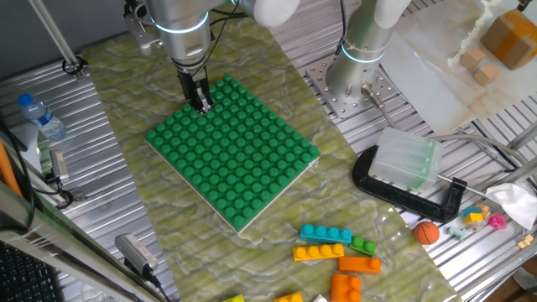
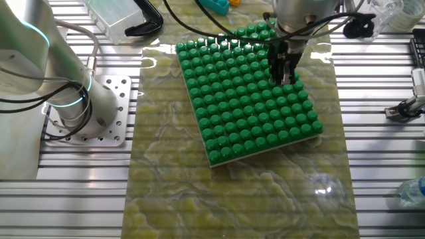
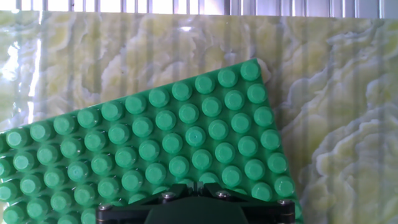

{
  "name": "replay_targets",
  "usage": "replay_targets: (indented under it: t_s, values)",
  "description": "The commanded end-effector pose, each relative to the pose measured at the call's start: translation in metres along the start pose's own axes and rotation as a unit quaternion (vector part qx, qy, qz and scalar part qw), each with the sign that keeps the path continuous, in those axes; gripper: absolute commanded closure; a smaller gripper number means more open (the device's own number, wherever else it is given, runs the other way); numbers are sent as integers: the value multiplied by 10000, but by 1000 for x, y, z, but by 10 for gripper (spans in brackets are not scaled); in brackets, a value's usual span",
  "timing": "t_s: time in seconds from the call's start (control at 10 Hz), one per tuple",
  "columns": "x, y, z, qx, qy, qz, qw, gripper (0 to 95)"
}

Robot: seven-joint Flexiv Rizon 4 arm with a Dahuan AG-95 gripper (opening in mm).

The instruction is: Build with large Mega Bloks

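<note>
Hovering gripper (image 1: 201, 104) points down over green baseplate (image 1: 243, 159) near one corner, fingers close together, nothing visible between them; contact with studs unclear. Baseplate lies on marbled tabletop (image 1: 126, 92). Mega Bloks close together near tabletop's edge: cyan brick (image 1: 325, 234), yellow brick (image 1: 318, 252), green brick (image 1: 363, 246), orange brick (image 1: 359, 264). Orange ball (image 1: 427, 232) just beyond.

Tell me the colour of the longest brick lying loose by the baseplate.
Cyan brick; one fixed view shows it best.
</note>
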State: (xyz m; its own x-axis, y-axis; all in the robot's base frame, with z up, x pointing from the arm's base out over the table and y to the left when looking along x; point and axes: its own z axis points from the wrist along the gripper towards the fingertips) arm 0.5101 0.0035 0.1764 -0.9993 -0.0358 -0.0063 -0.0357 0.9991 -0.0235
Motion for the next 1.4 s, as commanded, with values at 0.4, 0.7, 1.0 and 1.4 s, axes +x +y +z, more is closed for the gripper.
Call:
replay_targets:
  t_s: [0.4, 0.7, 1.0, 1.4]
  values:
    - [-3, 8, 2, 176, -28, 25, 9998, 950]
    - [-12, 32, 6, 260, -22, 128, 9996, 950]
    - [-17, 67, 5, 261, -24, 162, 9995, 950]
    - [-7, 113, 11, 227, -83, 9, 9997, 950]
